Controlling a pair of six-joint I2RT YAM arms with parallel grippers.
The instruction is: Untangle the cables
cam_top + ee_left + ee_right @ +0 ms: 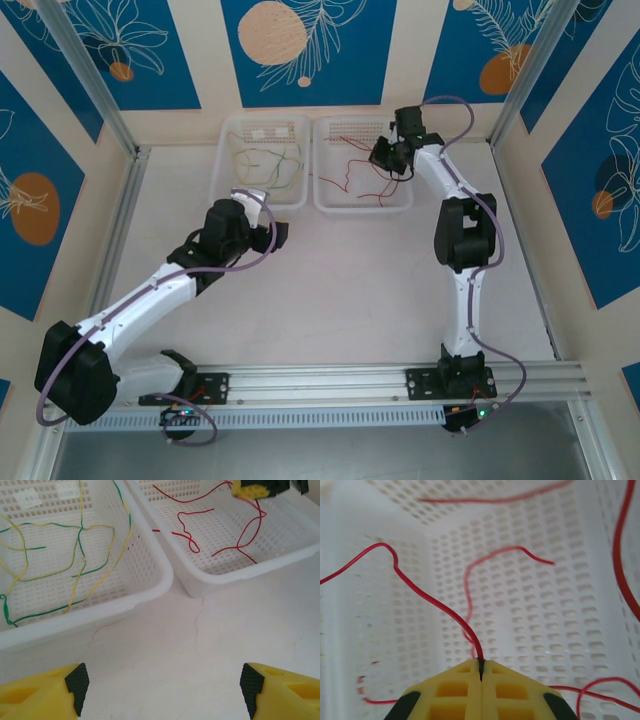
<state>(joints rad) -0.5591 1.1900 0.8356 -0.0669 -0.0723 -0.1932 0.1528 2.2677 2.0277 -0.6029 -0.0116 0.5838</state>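
Yellow and green cables (75,565) lie tangled in the left white basket (150,592). Red cables (185,530) lie in the right white basket (250,572). My right gripper (480,672) hangs inside the right basket, shut on one red cable (435,605) that rises from between its yellow fingertips and curves away to the left. From above, that gripper (385,155) sits over the basket's upper middle. My left gripper (160,690) is open and holds nothing. It hovers over the bare table just in front of the two baskets, seen from above at the left gripper (280,235).
The two baskets (262,160) (362,165) stand side by side at the back of the table, almost touching. Metal frame posts (90,80) and patterned walls enclose the workspace. A rail (330,380) runs along the near edge.
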